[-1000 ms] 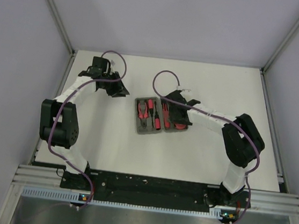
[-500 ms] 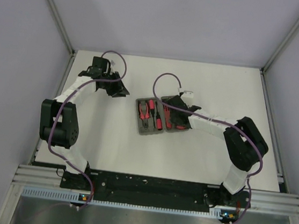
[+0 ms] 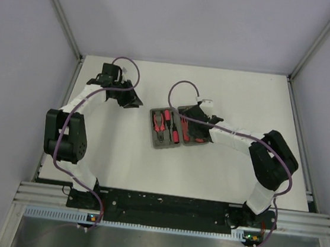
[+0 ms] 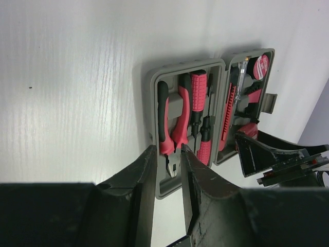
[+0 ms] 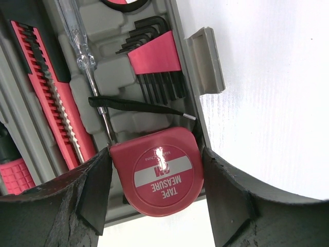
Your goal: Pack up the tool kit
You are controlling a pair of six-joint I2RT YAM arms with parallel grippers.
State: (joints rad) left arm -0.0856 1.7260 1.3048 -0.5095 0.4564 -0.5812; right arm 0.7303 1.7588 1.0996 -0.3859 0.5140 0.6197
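Observation:
The grey tool kit case lies open in the middle of the table. Its left half holds red-and-black pliers and screwdrivers. The right half holds a red knife, a clear tester screwdriver and hex keys. My right gripper is shut on the red tape measure, both pads against its sides, over the near right corner of the case. My left gripper hangs to the left of the case, its jaws a narrow gap apart with nothing between them.
The case's latch tab sticks out from its right edge. The tape measure's black strap lies across the moulded slots. Purple walls and aluminium rails bound the white table.
My right arm has barely moved, and is still over the case's right half. The left arm has not moved.

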